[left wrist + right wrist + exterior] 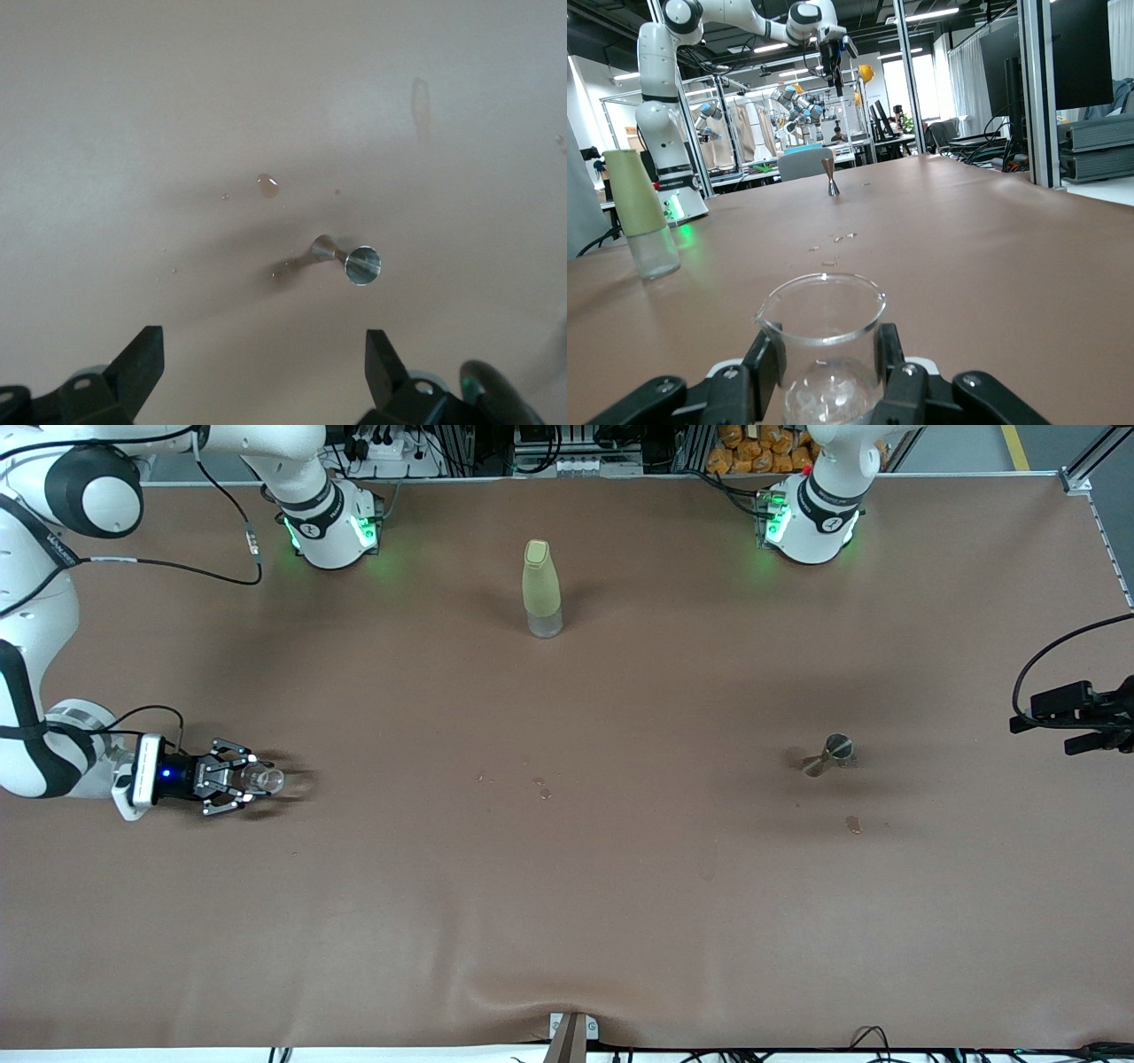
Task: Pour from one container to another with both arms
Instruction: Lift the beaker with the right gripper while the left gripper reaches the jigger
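Note:
A clear glass beaker [266,779] [824,310] with a pouring lip is held low in the air at the right arm's end of the table. My right gripper [252,779] [824,354] is shut on it, one finger on each side of its wall. The small steel jigger [828,755] [350,259] [830,177] stands upright toward the left arm's end. My left gripper [1054,722] [264,354] hangs open and empty in the air, over the table's left-arm end beside the jigger.
A tall yellow-green bottle [541,589] [640,212] stands midway between the two bases, farther from the front camera than the beaker and jigger. Small wet spots [542,790] [853,825] mark the brown table cover [567,921].

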Motion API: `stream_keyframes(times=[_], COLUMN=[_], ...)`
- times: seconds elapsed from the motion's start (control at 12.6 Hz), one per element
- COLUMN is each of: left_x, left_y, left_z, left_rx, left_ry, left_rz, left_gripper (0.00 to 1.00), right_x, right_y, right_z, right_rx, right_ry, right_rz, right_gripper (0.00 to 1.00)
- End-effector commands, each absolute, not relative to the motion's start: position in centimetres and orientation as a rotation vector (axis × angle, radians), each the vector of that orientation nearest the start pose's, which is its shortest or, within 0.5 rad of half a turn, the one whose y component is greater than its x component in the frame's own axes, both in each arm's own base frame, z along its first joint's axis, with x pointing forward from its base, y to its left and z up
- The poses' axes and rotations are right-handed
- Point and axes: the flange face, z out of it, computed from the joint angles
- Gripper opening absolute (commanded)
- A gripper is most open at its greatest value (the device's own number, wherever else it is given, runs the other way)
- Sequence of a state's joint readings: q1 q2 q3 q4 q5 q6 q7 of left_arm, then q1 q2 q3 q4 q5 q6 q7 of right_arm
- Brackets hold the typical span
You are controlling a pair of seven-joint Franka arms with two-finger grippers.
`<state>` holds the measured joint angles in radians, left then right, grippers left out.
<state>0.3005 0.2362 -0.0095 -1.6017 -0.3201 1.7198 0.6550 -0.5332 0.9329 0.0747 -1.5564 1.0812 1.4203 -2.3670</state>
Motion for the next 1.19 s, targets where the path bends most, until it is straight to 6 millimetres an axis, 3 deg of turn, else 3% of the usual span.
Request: stream_keyframes(times=[0.0, 0.24, 0.4, 0.55, 0.95, 1.11], left_x=[60.3, 60.2, 59.9, 58.8, 59.8, 59.8], left_y=[18.0, 20.0, 21.2, 22.1, 20.5, 19.1], left_z=[45.9, 42.5, 39.8, 37.2, 30.9, 29.3], left_rx=[-3.475, -3.435, -3.451, -3.483, -3.495, -3.395], left_ry=[0.756, 1.093, 1.225, 1.32, 1.556, 1.804], left_rz=[-0.154, -0.238, -0.324, -0.44, -0.632, -0.726], left_gripper=[1.0, 1.0, 1.0, 1.0, 1.0, 1.0], right_x=[60.8, 63.4, 65.1, 66.7, 69.1, 69.8], right_y=[-16.0, -13.1, -11.7, -8.8, -3.2, -1.3], right_z=[16.4, 18.6, 19.4, 20.8, 23.8, 25.1], right_rx=[-1.385, -1.37, -1.39, -1.367, -1.348, -1.363], right_ry=[-1.128, -1.157, -1.179, -1.178, -1.116, -1.097], right_rz=[-1.008, -1.024, -1.07, -1.073, -1.034, -1.028], right_gripper=[0.28, 0.28, 0.28, 0.28, 0.29, 0.29])
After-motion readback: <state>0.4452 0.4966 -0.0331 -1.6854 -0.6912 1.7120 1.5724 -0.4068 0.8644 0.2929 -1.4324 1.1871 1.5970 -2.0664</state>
